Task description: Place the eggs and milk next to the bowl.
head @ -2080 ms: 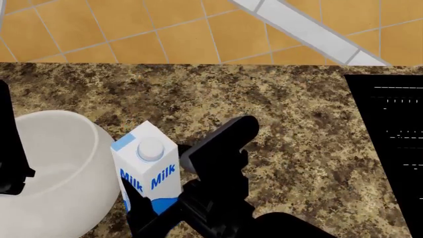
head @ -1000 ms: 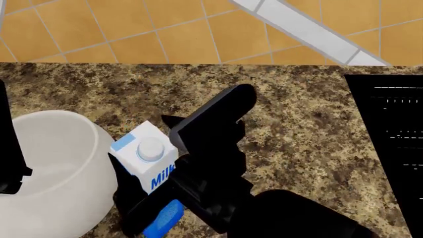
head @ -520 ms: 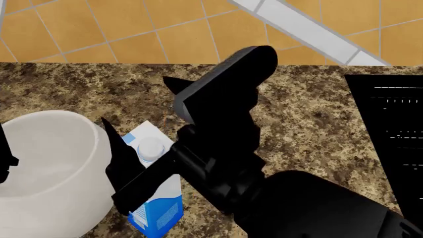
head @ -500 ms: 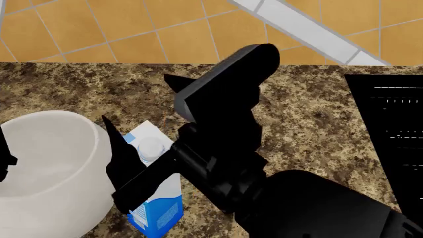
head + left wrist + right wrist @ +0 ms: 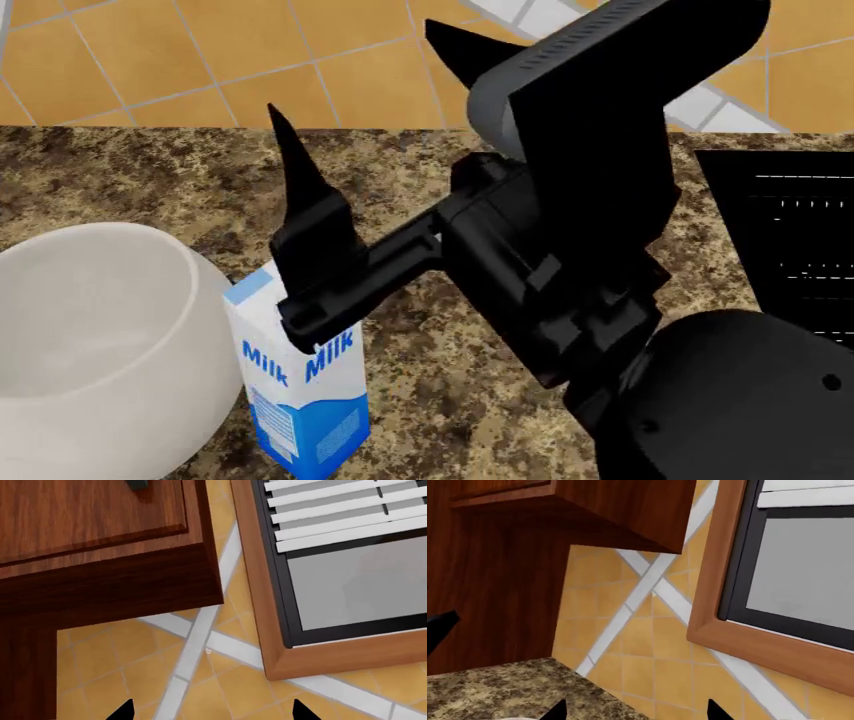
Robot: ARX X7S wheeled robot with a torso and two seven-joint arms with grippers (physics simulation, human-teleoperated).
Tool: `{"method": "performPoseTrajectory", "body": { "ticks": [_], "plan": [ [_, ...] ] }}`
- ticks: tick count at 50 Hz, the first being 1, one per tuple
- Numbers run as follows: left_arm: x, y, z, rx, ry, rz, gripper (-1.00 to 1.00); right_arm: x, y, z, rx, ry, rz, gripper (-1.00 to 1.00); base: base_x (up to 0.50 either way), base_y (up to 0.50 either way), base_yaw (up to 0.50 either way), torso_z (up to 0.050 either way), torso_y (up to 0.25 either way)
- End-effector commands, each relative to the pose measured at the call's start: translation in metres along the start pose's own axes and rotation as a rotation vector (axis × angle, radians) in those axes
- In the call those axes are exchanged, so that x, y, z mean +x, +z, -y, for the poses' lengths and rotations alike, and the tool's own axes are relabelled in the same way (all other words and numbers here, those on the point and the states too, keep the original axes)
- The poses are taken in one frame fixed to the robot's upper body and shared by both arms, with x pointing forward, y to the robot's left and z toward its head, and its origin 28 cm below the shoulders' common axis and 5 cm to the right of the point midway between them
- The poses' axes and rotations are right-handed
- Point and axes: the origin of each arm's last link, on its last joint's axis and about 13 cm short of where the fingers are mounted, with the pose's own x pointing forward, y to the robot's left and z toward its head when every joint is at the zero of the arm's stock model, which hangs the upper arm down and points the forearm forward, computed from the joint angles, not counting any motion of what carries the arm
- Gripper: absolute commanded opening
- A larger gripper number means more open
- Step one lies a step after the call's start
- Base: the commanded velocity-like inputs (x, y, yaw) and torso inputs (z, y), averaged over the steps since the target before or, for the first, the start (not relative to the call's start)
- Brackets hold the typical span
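The milk point(image 5: 304, 392), a white carton with a blue lower band, stands upright on the speckled counter, close against the side of the white bowl point(image 5: 94, 340). My right gripper point(image 5: 370, 85) is open and empty, raised above and behind the carton, with its fingers point(image 5: 296, 165) pointing up toward the tiled wall. In the right wrist view the right gripper point(image 5: 637, 711) shows only two dark tips wide apart over the counter edge and wall. My left gripper point(image 5: 211, 712) is open too, facing wall tiles, and is out of the head view. The eggs are out of view.
A black appliance point(image 5: 787, 250) stands on the counter point(image 5: 561, 200) at the right. Behind are the orange tiled wall point(image 5: 267, 60), a wooden cabinet point(image 5: 100, 540) and a wood-framed window point(image 5: 347, 580). My right arm's bulk point(image 5: 721, 400) covers the near right counter.
The right gripper has let go of the milk and risen well above it. The carton now stands upright by the bowl. The left arm has left the head view.
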Motion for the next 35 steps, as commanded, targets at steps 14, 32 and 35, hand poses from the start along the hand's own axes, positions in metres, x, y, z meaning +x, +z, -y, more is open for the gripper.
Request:
{"method": "performPoseTrajectory", "body": {
  "ticks": [14,32,35],
  "plan": [
    [0.003,0.017,-0.020,0.078,0.089,0.076,1.00,-0.025,0.037,0.023,-0.063,-0.198,0.092,1.00,0.00,0.00,0.00,0.000,0.000],
    [-0.003,0.026,-0.042,0.144,0.181,0.089,1.00,-0.043,0.047,0.040,-0.080,-0.349,0.099,1.00,0.00,0.00,0.00,0.000,0.000],
    [-0.005,0.030,-0.046,0.159,0.198,0.098,1.00,-0.047,0.049,0.042,-0.085,-0.368,0.101,1.00,0.00,0.00,0.00,0.000,0.000]
  ]
}}
